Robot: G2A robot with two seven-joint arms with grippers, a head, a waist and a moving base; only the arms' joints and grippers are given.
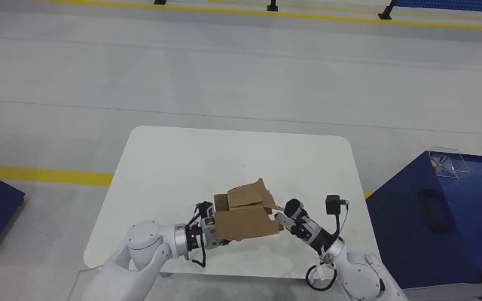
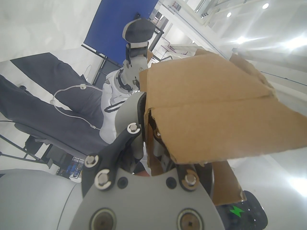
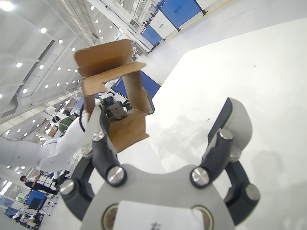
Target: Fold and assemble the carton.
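The step in hand looked to be the folding of the end flaps. The carton (image 1: 245,214) was already opened into a hollow sleeve, its flaps loose and sticking out at angles. The next move would likely call for the free gripper to push a flap inward while the other held the sleeve steady, without crushing the thin board.

Nearest the robot, the right gripper (image 3: 165,113) had its fingers spread wide with nothing between them. One finger (image 3: 97,123) sat just beside the carton's (image 3: 127,130) lower flap, and whether they touched could not be told. The left gripper (image 2: 153,130) was clamped on a wall at the carton's (image 2: 211,101) other end and bore its weight.

The carton hung between the two grippers, raised over the near edge of the table (image 1: 226,158). Its open end faced the right gripper, and through it the left gripper (image 3: 115,111) was visible.
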